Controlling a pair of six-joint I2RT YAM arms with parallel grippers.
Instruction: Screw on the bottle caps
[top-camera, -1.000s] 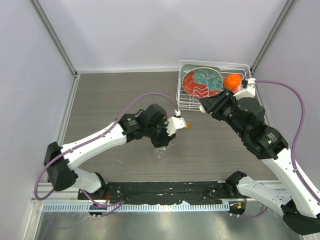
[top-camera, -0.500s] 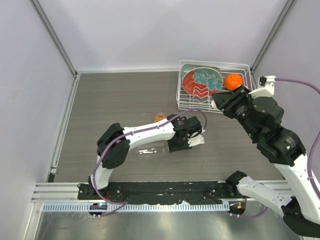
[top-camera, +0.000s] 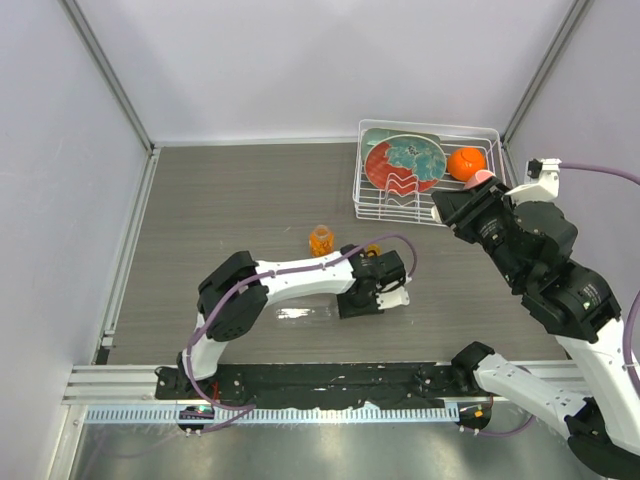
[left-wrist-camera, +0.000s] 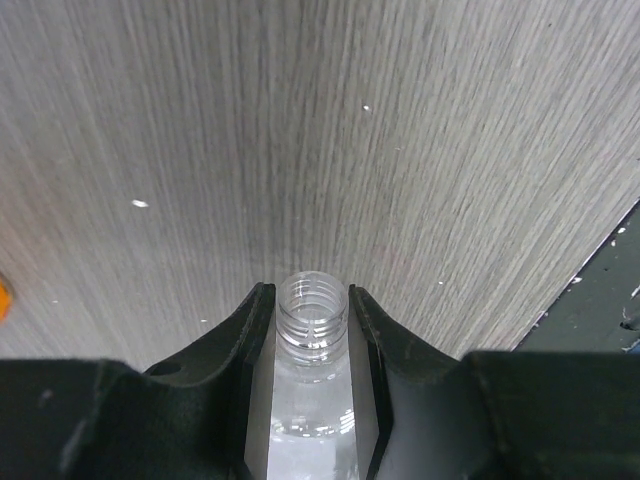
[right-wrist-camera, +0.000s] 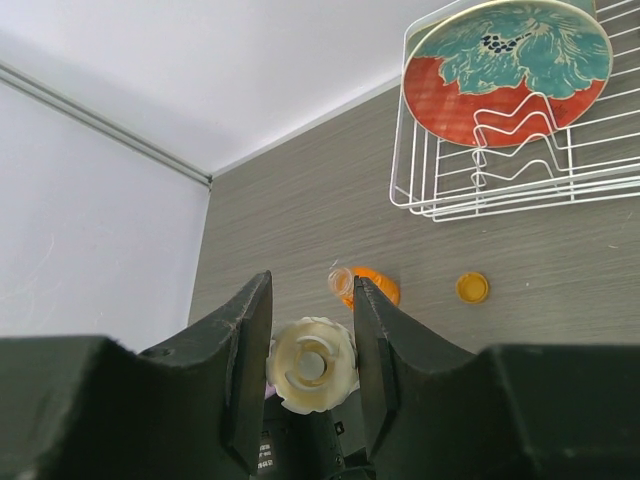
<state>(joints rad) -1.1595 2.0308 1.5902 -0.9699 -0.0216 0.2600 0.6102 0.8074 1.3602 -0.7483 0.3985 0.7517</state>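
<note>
- Left gripper (left-wrist-camera: 310, 297): fingers closed against the neck of the clear bottle (left-wrist-camera: 312, 325). The threads are bare and the mouth is open. In the top view the bottle lies on its side on the table (top-camera: 200, 200).
- Right gripper (right-wrist-camera: 311, 300): raised near the wire rack (top-camera: 357, 190), pinching the cream-white cap (right-wrist-camera: 312, 365) (hollow side faces the wrist camera).
- Orange bottle (top-camera: 320, 240): mid-table, uncapped, apart from both grippers.
- Orange cap (top-camera: 373, 249): on the table, near that bottle and not touching it.
</note>
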